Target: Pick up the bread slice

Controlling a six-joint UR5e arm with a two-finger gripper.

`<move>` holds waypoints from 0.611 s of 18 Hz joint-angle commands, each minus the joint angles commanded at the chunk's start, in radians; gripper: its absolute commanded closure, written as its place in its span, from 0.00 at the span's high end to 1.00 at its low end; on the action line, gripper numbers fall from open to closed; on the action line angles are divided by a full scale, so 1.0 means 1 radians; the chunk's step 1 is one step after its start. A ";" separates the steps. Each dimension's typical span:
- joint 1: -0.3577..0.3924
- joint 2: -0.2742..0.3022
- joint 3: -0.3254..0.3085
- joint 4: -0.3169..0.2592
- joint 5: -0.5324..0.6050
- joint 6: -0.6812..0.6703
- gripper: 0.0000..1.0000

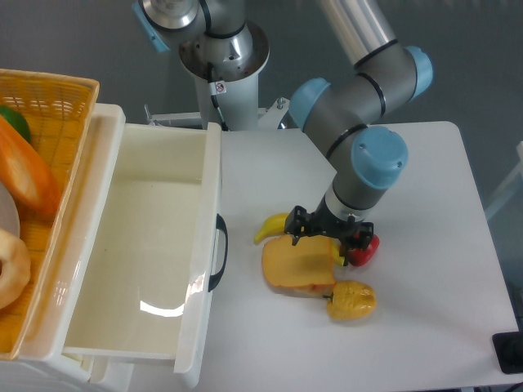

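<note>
At the far left you have a woven yellow basket (61, 94) holding a long orange loaf (24, 175), with a bit of something green (16, 122) behind it and a pale round item (12, 265) lower down at the picture's edge. Just right of the basket sits the open white drawer (135, 245), its dark handle (219, 253) facing the table (425, 163).

Moving right across the white tabletop, you meet a small yellow banana-shaped piece (270, 227) lying just left of the arm's tool. Below and to the right of it lies the bread slice (298, 265), flat on the table, yellow-orange face up with a darker crust along its lower edge. It sits roughly mid-table, between the drawer handle and the peppers.

Your gripper (331, 237) is above the slice's upper edge, its black fingers (296, 222) still clear of the bread. The jaws are open and clear above the slice, not pressing on it.

To the right of the tool, a red pepper (364, 251) rests just beside the bread's upper right corner, partly hidden by the finger hardware. Below it, the lumpy yellow pepper (351, 300) lies touching or nearly touching the slice's lower right corner.

At the bottom right edge, a dark object (508, 353) pokes into the picture.
</note>
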 joint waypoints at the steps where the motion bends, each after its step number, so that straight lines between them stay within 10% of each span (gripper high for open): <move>1: 0.002 -0.002 0.009 0.000 0.000 0.000 1.00; 11: -0.009 -0.028 -0.008 0.000 -0.002 0.000 1.00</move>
